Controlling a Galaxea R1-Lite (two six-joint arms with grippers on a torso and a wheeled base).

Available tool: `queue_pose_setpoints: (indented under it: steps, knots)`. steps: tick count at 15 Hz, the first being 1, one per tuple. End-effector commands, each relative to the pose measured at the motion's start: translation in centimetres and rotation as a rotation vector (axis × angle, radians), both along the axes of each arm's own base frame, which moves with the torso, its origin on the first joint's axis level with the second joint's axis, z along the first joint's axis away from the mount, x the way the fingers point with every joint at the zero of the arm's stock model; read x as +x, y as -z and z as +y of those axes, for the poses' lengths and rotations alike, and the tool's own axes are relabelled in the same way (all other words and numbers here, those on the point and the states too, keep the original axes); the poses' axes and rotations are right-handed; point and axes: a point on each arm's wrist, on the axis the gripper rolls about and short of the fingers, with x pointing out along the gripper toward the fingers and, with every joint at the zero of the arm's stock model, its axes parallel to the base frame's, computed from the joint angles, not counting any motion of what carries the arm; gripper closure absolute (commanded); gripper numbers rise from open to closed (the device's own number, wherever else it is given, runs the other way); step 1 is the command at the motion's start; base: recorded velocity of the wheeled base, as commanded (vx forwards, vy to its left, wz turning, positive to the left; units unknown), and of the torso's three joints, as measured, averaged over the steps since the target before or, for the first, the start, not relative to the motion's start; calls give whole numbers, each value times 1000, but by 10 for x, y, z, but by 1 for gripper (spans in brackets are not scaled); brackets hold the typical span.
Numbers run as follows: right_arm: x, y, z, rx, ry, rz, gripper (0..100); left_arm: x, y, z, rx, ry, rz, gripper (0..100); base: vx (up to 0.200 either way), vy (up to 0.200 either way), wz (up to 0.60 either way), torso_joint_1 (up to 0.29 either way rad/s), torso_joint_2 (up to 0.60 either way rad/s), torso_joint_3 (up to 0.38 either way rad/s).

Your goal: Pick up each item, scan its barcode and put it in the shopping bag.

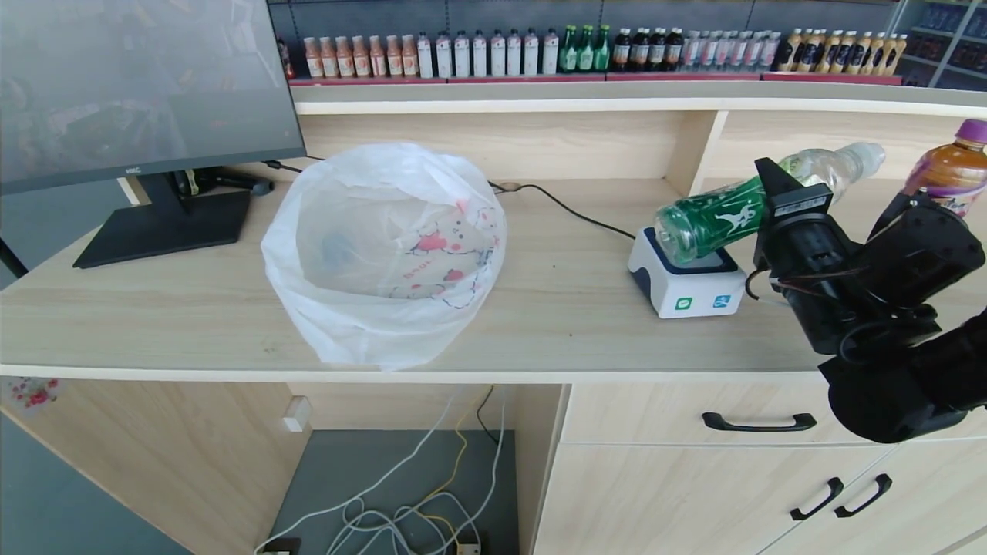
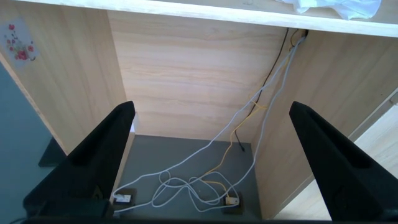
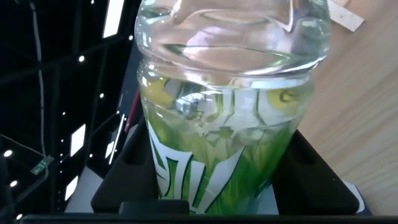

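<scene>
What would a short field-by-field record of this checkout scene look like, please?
right hand: shut on green-labelled bottle, held near-level
bottle position: base end over the barcode scanner
left hand: open, in front of the counter, facing cables
shopping bag: open, upright on the counter, to the scanner's left
waiting item: brown drink bottle, purple cap, at counter's right edge
other: monitor at far left

1. Bare counter (image 1: 570, 308) between shopping bag (image 1: 385, 247) and scanner (image 1: 682, 281) is a wide open lane, only a thin cable (image 1: 574, 214) at back
2. Mouth of shopping bag gapes upward, free from above
3. Over scanner: green bottle (image 1: 717, 216) in right gripper (image 1: 783, 196), just above it, blocks its top
4. Left of shopping bag the monitor (image 1: 139, 85) walls it off; brown bottle (image 1: 952, 166) crowds far right
</scene>
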Motion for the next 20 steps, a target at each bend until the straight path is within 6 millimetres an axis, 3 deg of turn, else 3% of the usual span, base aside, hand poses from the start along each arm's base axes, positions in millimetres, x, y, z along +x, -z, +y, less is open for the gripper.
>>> queue_pose_setpoints:
  steps: [1,16,20]
  knots:
    - [1,3,0,-5,0,12,100,0,0,0,0,0,2,0,0,0,0,0,0,0]
    - [1,7,0,-26,-6,26,100,0,0,0,0,0,0,0,0,0,0,0,0,0]
    - [-2,-1,2,-50,-7,1,100,0,0,0,0,0,2,0,0,0,0,0,0,0]
